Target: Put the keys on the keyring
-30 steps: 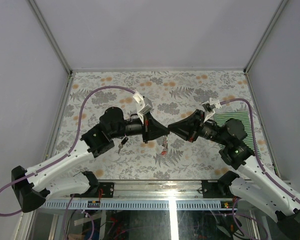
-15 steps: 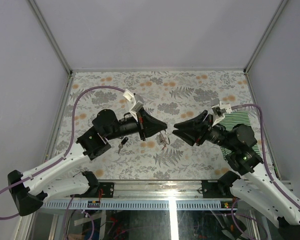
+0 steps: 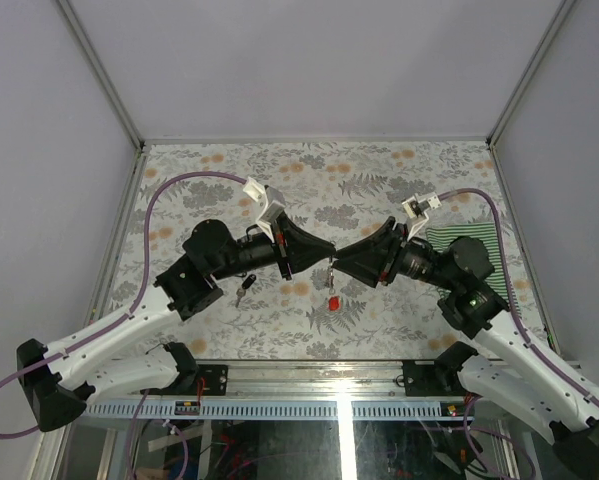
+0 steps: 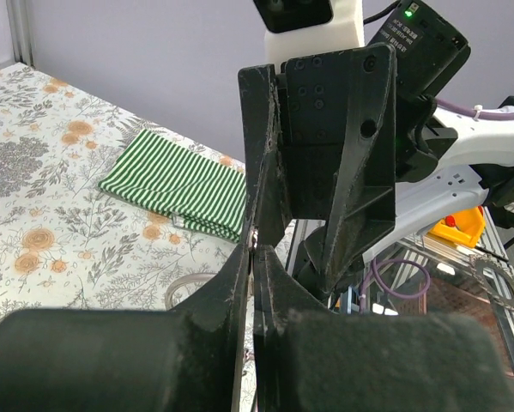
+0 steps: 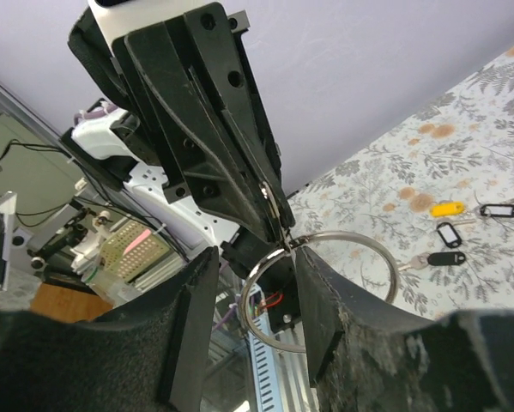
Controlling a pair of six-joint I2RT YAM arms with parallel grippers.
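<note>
Worktop (image 3: pixel 379 170): rectangular, covered edge to edge in a grey floral print with orange blooms. Plain pale lilac-grey walls stand along the far edge (image 3: pixel 309 60), left edge (image 3: pixel 39 180) and right edge (image 3: pixel 569 150). Metal posts rise from the far-left corner (image 3: pixel 99 72) and far-right corner (image 3: pixel 527 70). A perforated metal rail (image 3: pixel 309 408) runs along the near edge. Lighting is even and soft.

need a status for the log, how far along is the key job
Done: the red-tagged key hangs under the keyring, seemingly threaded on. In hand: left end effector pinches the keyring, right end effector open around it. Remaining: the yellow-tagged key and black-tagged keys lie on the table.
</note>
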